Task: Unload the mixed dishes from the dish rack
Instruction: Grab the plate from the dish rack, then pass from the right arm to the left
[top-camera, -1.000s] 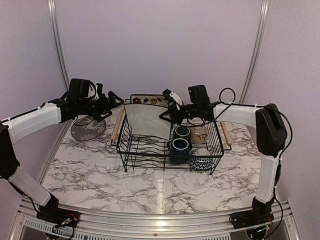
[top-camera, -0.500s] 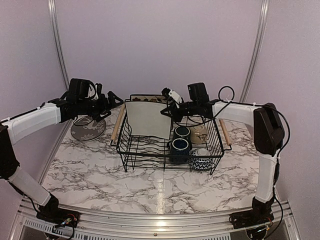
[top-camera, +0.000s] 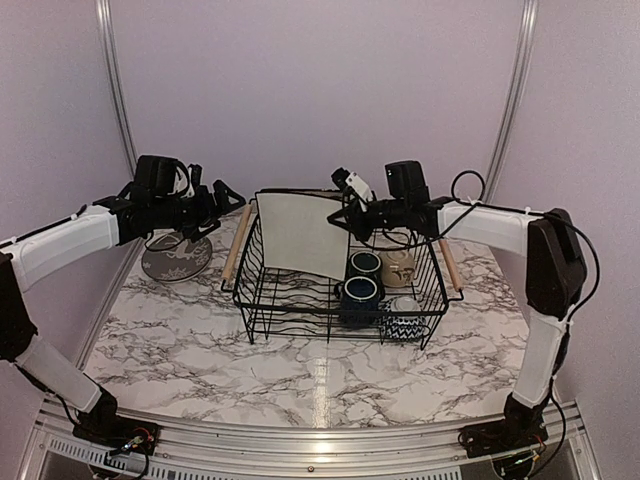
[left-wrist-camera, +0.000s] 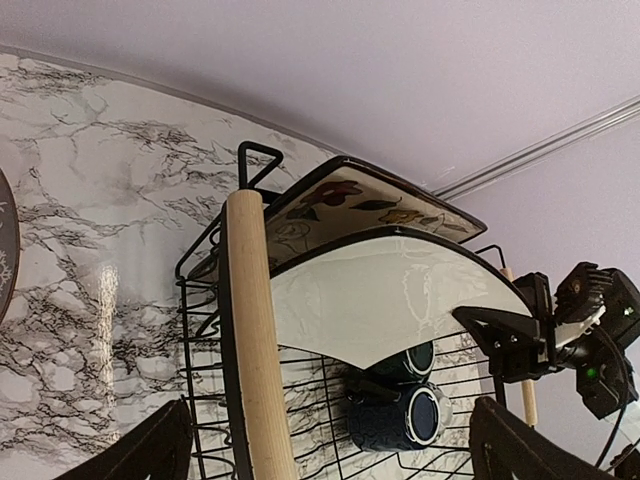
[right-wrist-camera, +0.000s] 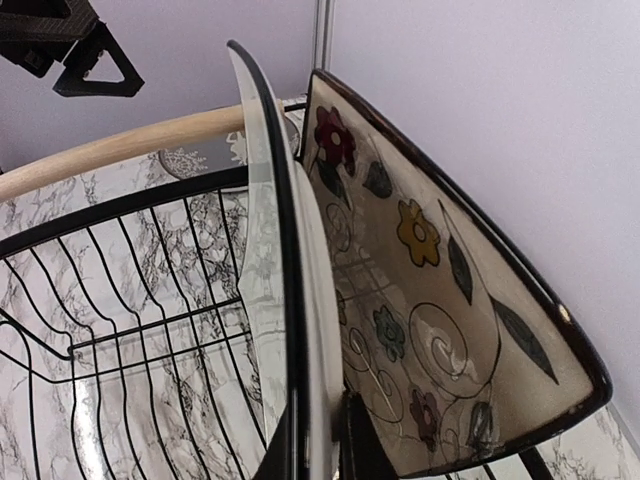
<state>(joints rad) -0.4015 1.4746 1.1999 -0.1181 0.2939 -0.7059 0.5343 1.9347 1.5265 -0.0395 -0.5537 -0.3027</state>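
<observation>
My right gripper is shut on the edge of a square cream plate and holds it upright above the black wire dish rack. The plate shows edge-on in the right wrist view and as a white face in the left wrist view. A second square floral plate stands behind it at the rack's far side. Two dark blue mugs, a beige bowl and a chevron bowl lie in the rack. My left gripper is open and empty beside the rack's left wooden handle.
A grey round patterned plate lies on the marble table left of the rack, under my left arm. The rack's right wooden handle lies below my right arm. The back wall stands close behind the rack.
My right gripper has lifted the cream plate higher and a little to the right, out of the rack's slots. My left arm has stayed in place.
</observation>
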